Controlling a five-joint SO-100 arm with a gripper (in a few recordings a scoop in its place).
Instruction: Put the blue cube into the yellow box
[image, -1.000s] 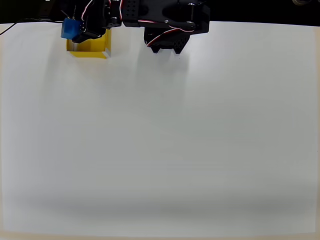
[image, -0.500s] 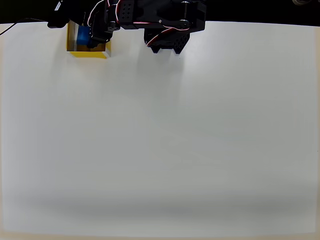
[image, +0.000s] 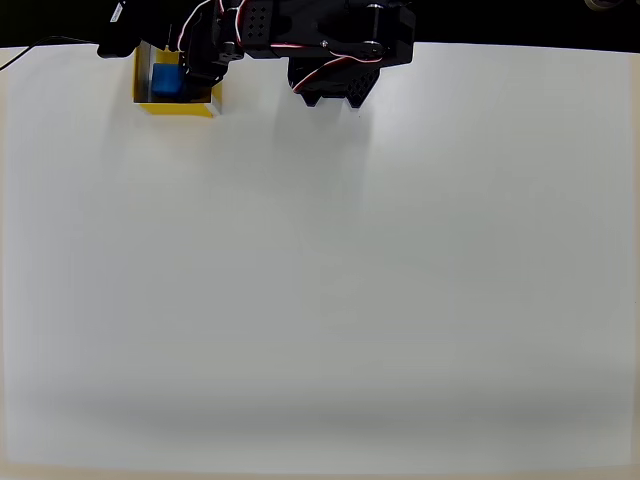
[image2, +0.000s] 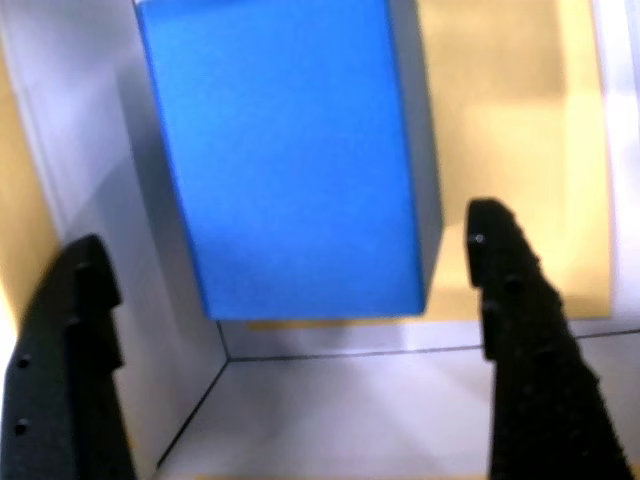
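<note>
In the overhead view, the small matte bright-blue cube (image: 166, 80) sits inside the thin-walled, open-topped yellow box (image: 178, 104) at the far left of the white table (image: 330, 280), with the black arm reaching over the box. In the wrist view, the hand (image2: 290, 290) is spread, its black fingers (image2: 510, 290) standing clear on either side of the cube (image2: 290, 150), which rests on the box floor (image2: 510, 120) just beyond the fingertips. The cube looks rigid and light, probably best gripped across its flat opposite faces.

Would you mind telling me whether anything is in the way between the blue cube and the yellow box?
Nothing visible is. In the overhead view the blue cube already sits inside the yellow box. In the wrist view the cube lies between the box's walls, and the gripper is open, its fingers apart from the cube.
</note>
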